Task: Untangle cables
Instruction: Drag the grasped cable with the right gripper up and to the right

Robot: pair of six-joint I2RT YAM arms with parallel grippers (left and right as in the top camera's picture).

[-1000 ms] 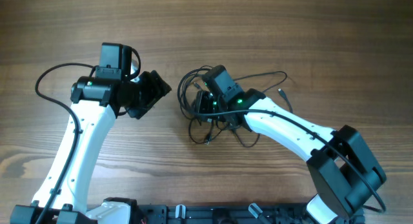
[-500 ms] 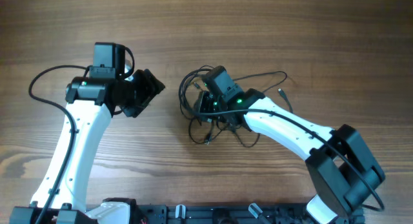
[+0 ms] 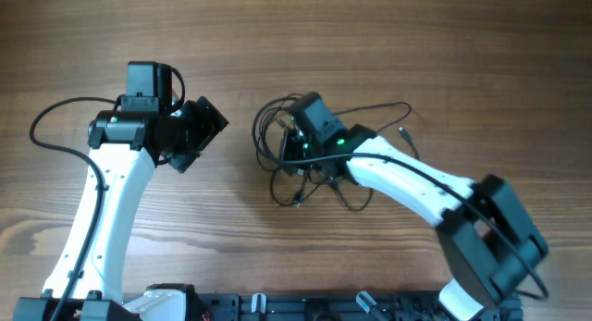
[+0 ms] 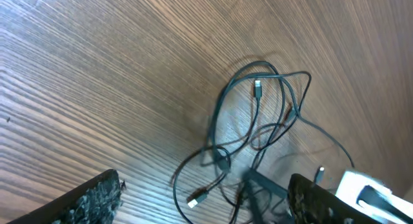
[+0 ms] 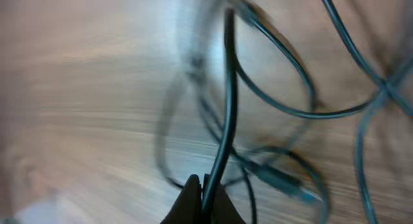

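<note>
So the left gripper (image 3: 202, 129) hangs empty with its fingers wide apart, and the cables (image 3: 274, 178) sit near it at its 3 o'clock in the overhead view. The knot trails loose strands out toward 2 o'clock. The right gripper (image 3: 294, 145) is nearer, right on top of the knot. Overhead hides its tips, but the right wrist view shows them pinched together on one dark strand (image 5: 227, 88). The left wrist view shows open loops and a plug (image 4: 257, 88).
</note>
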